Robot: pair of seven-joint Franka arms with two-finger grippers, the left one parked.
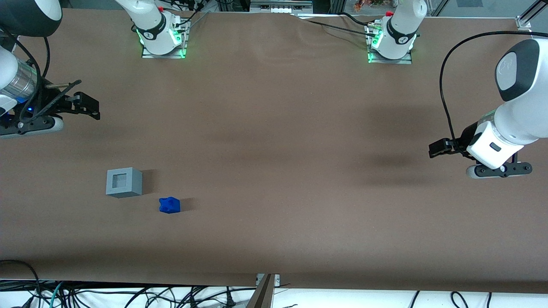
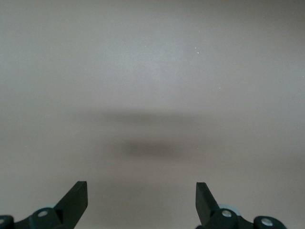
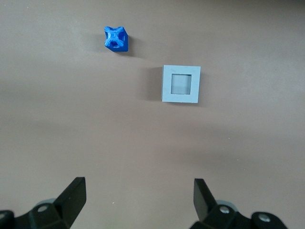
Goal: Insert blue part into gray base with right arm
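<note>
- The black two-finger jaws of the white right arm (image 1: 17,81) stand wide open and hold nothing; this gripper (image 3: 138,198) hangs above bare brown tabletop (image 1: 274,141) at the working arm's end.
- The light-gray plastic cube base (image 3: 181,84) sits upright on the tabletop, nearer the front camera than the gripper and well apart from it, its square recessed socket facing up with nothing in it.
- The small bright-blue plastic block with a notched top (image 3: 116,39) lies on the tabletop near the gray cube, not touching it, slightly nearer the front camera.
</note>
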